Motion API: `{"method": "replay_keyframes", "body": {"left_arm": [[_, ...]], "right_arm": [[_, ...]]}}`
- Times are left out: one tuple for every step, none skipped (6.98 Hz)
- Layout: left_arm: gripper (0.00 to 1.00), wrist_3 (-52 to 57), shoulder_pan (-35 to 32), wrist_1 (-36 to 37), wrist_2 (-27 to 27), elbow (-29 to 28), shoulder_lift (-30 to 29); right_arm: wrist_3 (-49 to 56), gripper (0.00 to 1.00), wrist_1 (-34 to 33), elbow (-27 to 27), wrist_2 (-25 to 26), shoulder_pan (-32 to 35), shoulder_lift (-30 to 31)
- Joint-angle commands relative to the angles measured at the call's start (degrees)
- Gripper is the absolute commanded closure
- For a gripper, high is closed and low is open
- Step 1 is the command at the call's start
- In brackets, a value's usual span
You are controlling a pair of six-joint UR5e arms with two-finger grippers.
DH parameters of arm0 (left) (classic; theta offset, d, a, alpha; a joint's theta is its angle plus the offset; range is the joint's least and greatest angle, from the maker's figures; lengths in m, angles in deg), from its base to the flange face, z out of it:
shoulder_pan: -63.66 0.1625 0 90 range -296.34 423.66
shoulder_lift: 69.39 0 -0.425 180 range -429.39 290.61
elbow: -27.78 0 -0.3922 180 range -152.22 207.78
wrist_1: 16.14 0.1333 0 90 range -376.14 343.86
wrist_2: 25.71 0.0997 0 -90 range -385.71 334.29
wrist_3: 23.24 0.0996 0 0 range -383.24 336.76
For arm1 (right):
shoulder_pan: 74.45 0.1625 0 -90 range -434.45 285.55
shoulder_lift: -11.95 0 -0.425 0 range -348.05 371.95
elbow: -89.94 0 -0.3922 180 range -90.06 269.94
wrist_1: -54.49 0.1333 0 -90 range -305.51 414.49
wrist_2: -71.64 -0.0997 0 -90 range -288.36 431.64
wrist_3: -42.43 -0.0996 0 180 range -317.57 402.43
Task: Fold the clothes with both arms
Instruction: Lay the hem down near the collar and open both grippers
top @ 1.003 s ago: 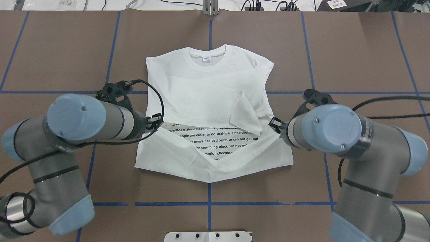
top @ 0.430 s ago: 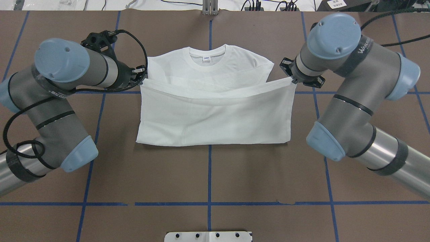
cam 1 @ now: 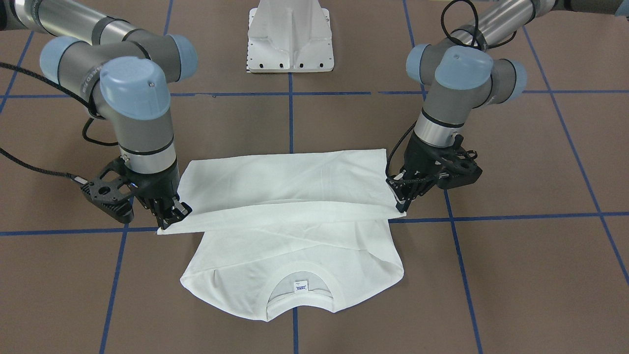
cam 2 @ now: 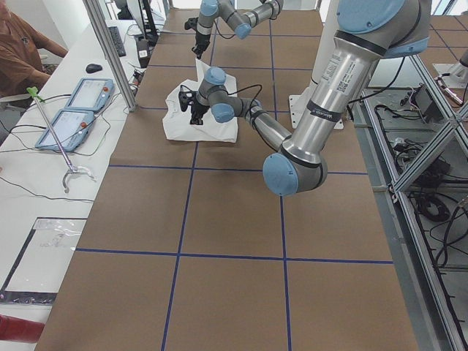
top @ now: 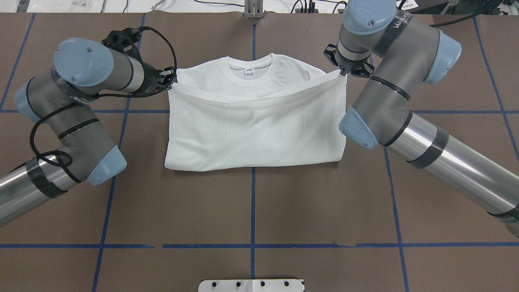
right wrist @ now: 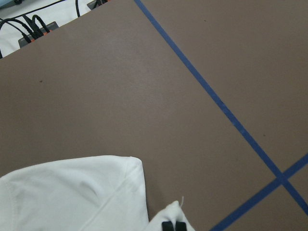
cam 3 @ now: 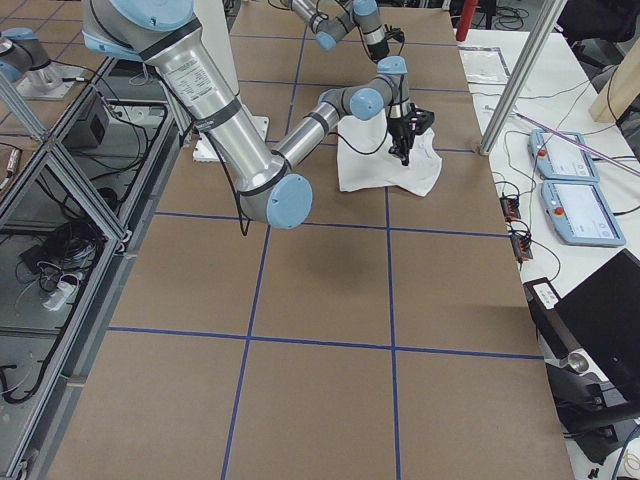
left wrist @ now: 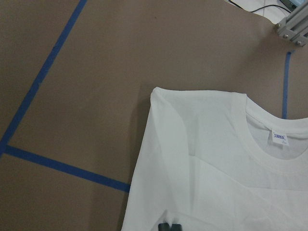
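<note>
Overhead exterior view, mid-fold. A white T-shirt lies at the middle of the brown table, on the half farther from the robot, with its collar pointing away from the robot. The lower half is doubled up over the chest, so the near edge is now a straight crease. The hem runs across just short of the collar and sags a little between its two corners. The small neck label is uncovered.

The left gripper is clenched on the hem corner at the shirt's own right shoulder. The right gripper is clenched on the opposite corner at the left shoulder. Each wrist view shows the black fingertips pressed together with white cloth pinched between them. In the front-facing view both corners are held well above the table, the right gripper's corner a little higher.

Progress, as a judgement: the bottom-to-top fold is nearly complete. No sleeve shows outside the body outline, so both seem tucked in, though the upper layer hides how flat they lie. What remains is to lay the hem down squarely on the shoulders, let go of both corners and draw the arms clear. A further fold across the width may be needed for a compact bundle.
</note>
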Motion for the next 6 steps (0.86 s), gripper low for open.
{"method": "replay_keyframes", "body": {"left_arm": [[1.0, 0.1, -0.1, -16.3, 0.2, -14.2, -2.4], [1.0, 0.2, -0.1, -21.9, 0.1, -18.1, -2.6], [1.0, 0.1, -0.6, -23.8, 0.1, -18.5, -2.6], [1.0, 0.3, -2.5, -23.9, 0.1, -18.3, -3.5], [1.0, 0.4, -5.7, -23.2, -1.2, -17.6, -3.7], [1.0, 0.5, -5.9, -23.3, -2.2, -18.1, -3.7]], "right_arm": [[-0.3, 1.0, 8.6, 8.9, 0.0, 0.3, -1.8], [-0.6, 1.0, 8.6, 9.2, 0.1, -0.8, -1.8], [-0.5, 1.0, 8.8, 10.3, 0.4, -2.1, -1.8], [-0.4, 1.0, 9.0, 11.1, 0.9, -3.1, -1.3], [-0.4, 1.0, 11.6, 12.5, 2.7, -3.8, -0.9], [-0.6, 1.0, 12.7, 12.6, 2.7, -3.8, -0.8]]}}
